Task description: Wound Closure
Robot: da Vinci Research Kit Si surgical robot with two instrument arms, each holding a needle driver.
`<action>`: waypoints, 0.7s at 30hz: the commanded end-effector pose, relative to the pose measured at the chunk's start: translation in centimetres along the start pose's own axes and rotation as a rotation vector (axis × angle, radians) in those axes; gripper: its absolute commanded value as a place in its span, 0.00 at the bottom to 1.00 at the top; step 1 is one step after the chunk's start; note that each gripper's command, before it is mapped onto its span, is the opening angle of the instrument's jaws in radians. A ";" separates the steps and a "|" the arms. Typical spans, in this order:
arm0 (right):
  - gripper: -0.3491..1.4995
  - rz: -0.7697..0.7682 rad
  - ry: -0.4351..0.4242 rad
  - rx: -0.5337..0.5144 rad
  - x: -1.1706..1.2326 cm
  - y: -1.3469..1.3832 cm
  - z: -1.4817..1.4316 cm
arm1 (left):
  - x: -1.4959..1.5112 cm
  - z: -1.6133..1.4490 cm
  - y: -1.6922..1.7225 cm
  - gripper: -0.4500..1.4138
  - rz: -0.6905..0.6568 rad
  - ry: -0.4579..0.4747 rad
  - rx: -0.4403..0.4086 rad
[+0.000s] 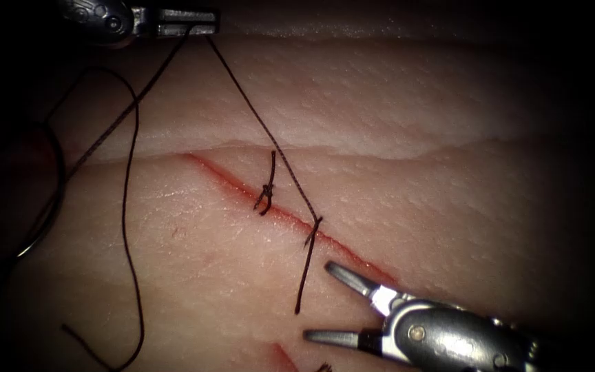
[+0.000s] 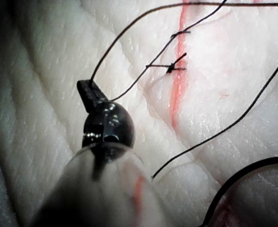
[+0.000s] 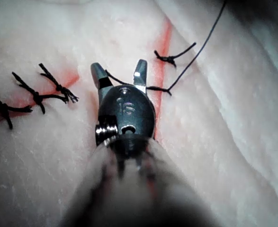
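Left end effector (image 1: 187,22) clamped on thread (image 1: 259,122) beyond the cut (image 1: 290,219), right end effector (image 1: 335,303) apart, empty beside the short tail (image 1: 306,275); needle (image 1: 39,207) lying free far left; even tension advised.

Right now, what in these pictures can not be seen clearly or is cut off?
- Needle: in the endoscope view, a curved glint at the dark left margin; its tip is lost in shadow.
- Thread: its loop runs off the bottom edge of the endoscope view.
- Left tool, shut on the thread: its shaft is cut off by the top edge.
- Right tool, fingers open, holding nothing: the free thread end passes behind it in the right wrist view.
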 end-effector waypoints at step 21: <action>0.98 0.015 -0.043 -0.138 -0.07 0.22 -0.18 | 0.12 -0.01 0.23 0.00 0.000 0.026 0.011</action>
